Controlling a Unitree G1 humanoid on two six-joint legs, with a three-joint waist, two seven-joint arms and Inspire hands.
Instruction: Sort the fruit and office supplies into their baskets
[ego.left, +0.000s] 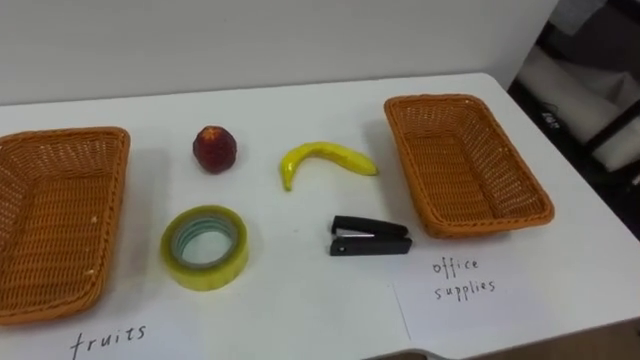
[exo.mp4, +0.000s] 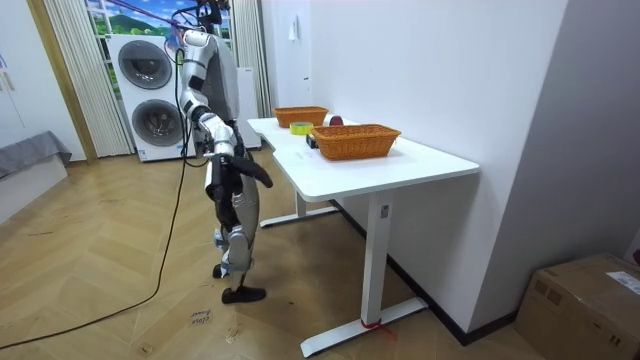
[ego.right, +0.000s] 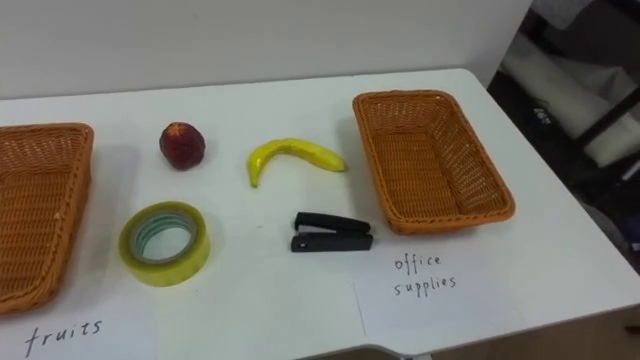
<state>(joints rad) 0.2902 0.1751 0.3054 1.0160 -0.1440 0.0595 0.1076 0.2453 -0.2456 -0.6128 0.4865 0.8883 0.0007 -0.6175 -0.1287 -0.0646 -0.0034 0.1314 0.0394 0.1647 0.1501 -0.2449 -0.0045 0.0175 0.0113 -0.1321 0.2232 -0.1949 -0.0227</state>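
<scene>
Handwritten labels (ego.left: 465, 278) along the near edge; tape roll (ego.left: 205, 247) and stapler (ego.left: 370, 237) just behind, banana (ego.left: 325, 158) and peach (ego.left: 215, 148) beyond, between fruit basket (ego.left: 118, 200) and office basket (ego.left: 490, 226). Right hand (exo.mp4: 260, 176) off the table's (exo.mp4: 400, 160) edge, fully open. Grasp stapler across its body.

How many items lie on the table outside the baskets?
4: a red fruit and banana at the back, tape roll and black stapler in front of them.

I see a red fruit (ego.left: 214, 148), yellow banana (ego.left: 325, 160), flat tape roll (ego.left: 205, 246) and black stapler (ego.left: 370, 237) lying apart between the empty left basket (ego.left: 60, 140) and right basket (ego.left: 482, 224)
</scene>
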